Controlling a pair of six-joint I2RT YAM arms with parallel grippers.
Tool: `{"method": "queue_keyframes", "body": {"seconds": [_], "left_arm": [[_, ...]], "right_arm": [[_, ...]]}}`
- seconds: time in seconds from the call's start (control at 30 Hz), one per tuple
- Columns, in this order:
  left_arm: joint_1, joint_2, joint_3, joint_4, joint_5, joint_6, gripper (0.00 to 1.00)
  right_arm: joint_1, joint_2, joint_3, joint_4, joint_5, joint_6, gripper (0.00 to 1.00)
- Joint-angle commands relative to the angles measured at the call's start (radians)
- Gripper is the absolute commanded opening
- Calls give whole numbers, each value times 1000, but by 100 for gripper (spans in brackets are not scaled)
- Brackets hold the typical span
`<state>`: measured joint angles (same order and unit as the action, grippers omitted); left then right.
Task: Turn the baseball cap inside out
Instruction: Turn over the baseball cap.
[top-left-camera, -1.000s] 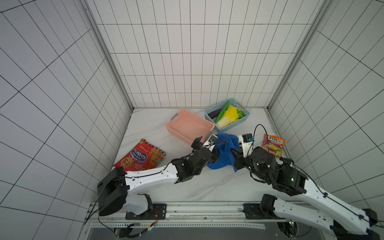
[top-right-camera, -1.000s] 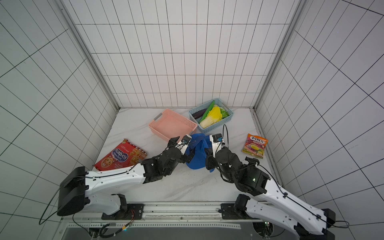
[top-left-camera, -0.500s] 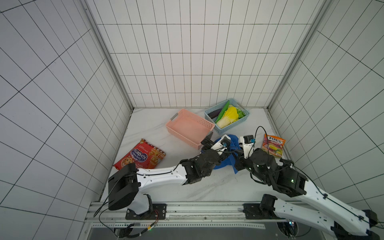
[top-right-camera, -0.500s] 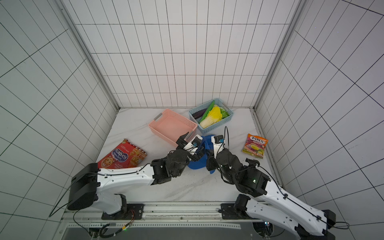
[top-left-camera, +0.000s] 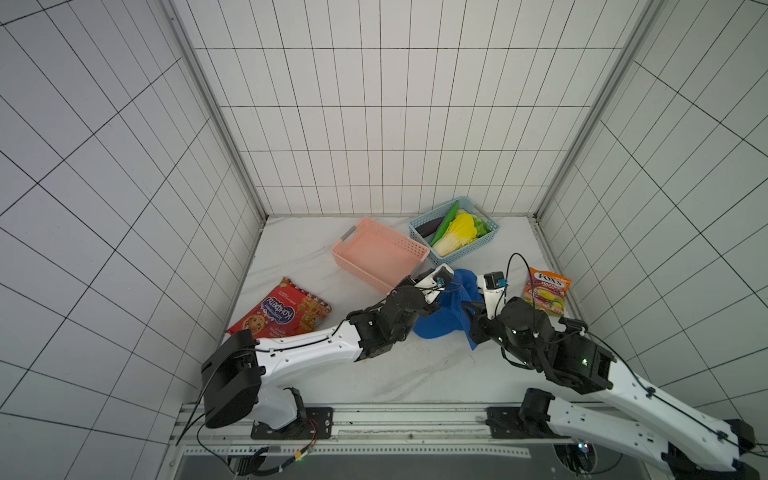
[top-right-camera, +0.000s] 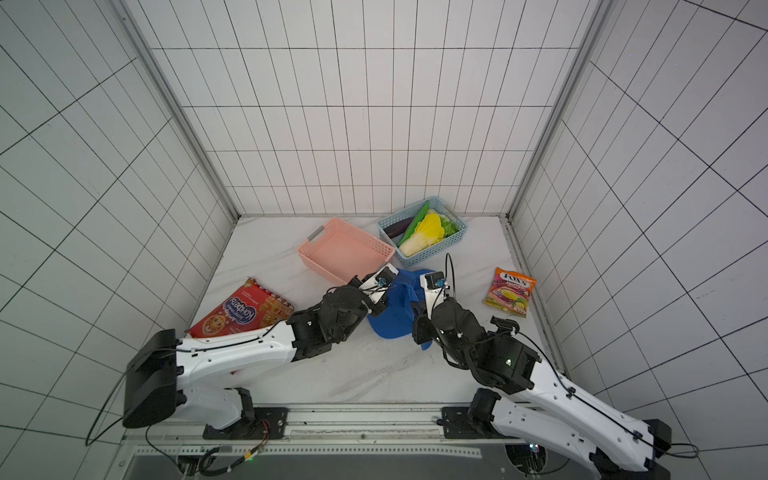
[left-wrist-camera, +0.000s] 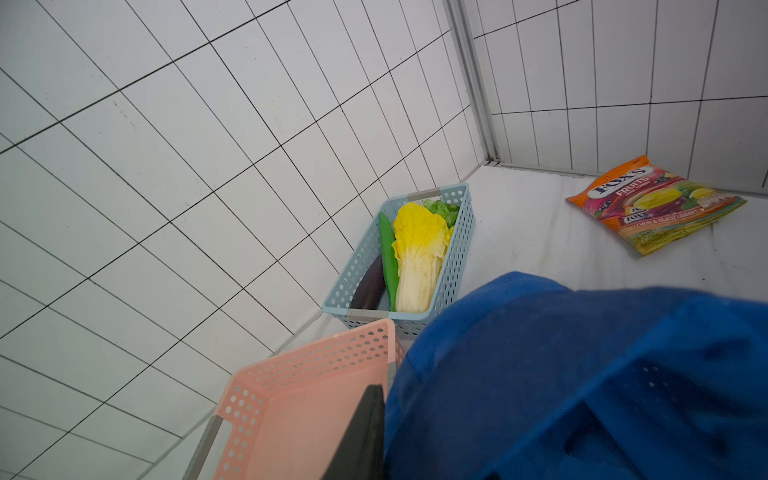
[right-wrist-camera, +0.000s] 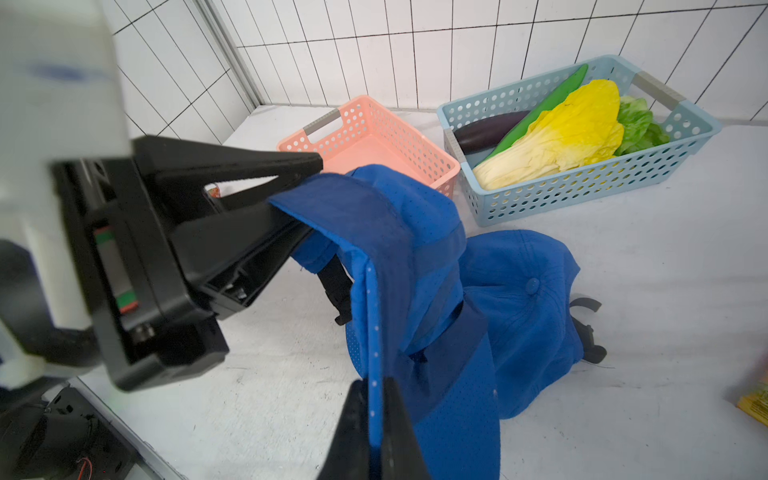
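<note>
Baseball cap (right-wrist-camera: 519, 311) on table (right-wrist-camera: 644, 291), just beside pink basket (right-wrist-camera: 374, 124), part lifted. R claw (right-wrist-camera: 372, 384) clamped on mesh edge; L claw (right-wrist-camera: 311, 193) narrow, pinching band fold. Risk, we judge: thin bites slip if pulled apart, crown flops back.

The baseball cap (right-wrist-camera: 519, 299) was matt blue cloth, partly perforated mesh. The left claw (right-wrist-camera: 307, 193) and right claw (right-wrist-camera: 376, 399) looked like matt black plastic. The pink basket (right-wrist-camera: 399, 137) and blue basket (right-wrist-camera: 582, 187) were perforated plastic. The candy bag (left-wrist-camera: 656, 208) and cookie packet (top-left-camera: 282, 316) were glossy. The worktop (right-wrist-camera: 644, 270) looked smooth, matt and marbled.
</note>
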<state>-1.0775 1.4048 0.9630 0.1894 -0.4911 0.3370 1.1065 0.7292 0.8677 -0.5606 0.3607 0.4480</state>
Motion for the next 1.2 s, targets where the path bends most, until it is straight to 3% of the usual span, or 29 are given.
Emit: {"method": "queue_keyframes", "body": {"seconds": [0.0, 0.2, 0.47, 0.53, 0.67, 0.7, 0.8, 1.0, 1.17], "left_arm": [[52, -56, -7, -93, 184, -43, 24], [112, -79, 5, -170, 370, -53, 46], [122, -45, 31, -190, 448, -44, 51], [122, -43, 31, -191, 468, -51, 44], [122, -78, 13, -224, 505, -82, 3], [122, -97, 4, -241, 518, -95, 0], [122, -171, -15, -336, 640, -139, 0], [122, -222, 55, -623, 1033, -292, 0], [122, -239, 45, -548, 1349, -478, 0]], "right_arm": [[-5, -5, 32, -15, -41, -35, 0], [-38, -9, 42, -15, -153, -60, 0], [-116, -6, 44, -18, -283, -64, 0], [-133, -2, 45, -23, -307, -66, 0], [-163, -6, 47, -45, -316, -73, 0], [-174, -9, 48, -53, -316, -75, 0], [-224, -11, 51, -71, -336, -89, 0], [-313, 33, 70, -94, -443, -127, 0], [-346, 77, 90, -96, -566, -141, 0]]}}
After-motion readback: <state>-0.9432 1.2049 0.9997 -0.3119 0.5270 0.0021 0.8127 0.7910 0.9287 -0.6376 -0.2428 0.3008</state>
